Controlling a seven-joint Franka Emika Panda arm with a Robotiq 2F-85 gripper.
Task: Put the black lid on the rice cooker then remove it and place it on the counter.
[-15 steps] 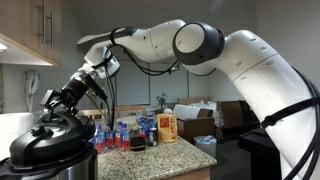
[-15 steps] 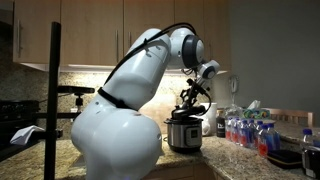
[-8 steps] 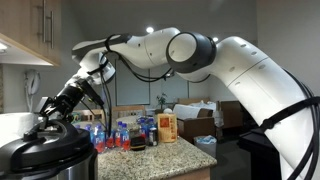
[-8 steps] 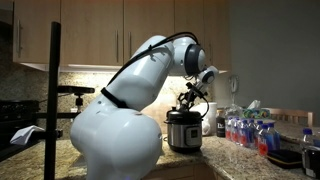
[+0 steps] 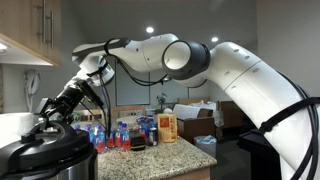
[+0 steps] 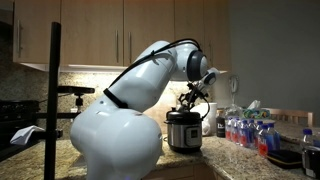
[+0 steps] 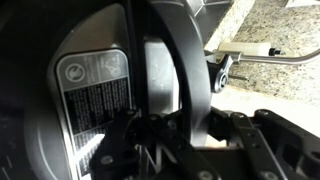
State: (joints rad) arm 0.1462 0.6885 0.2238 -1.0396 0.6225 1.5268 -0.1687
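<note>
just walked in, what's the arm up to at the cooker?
The white Franka arm is bent down over the large round rice cooker with a shiny metallic band, which stands on the speckled granite counter. The glossy black domed lid sits on the cooker, with the jaws right at its central knob. Whether they grip it isn't visible.

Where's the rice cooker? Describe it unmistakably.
Start at the granite counter under the wooden cabinets. The rice cooker stands directly beneath the gripper. Unlike the water bottles beside it, it is a wide round pot topped by a black lid.
</note>
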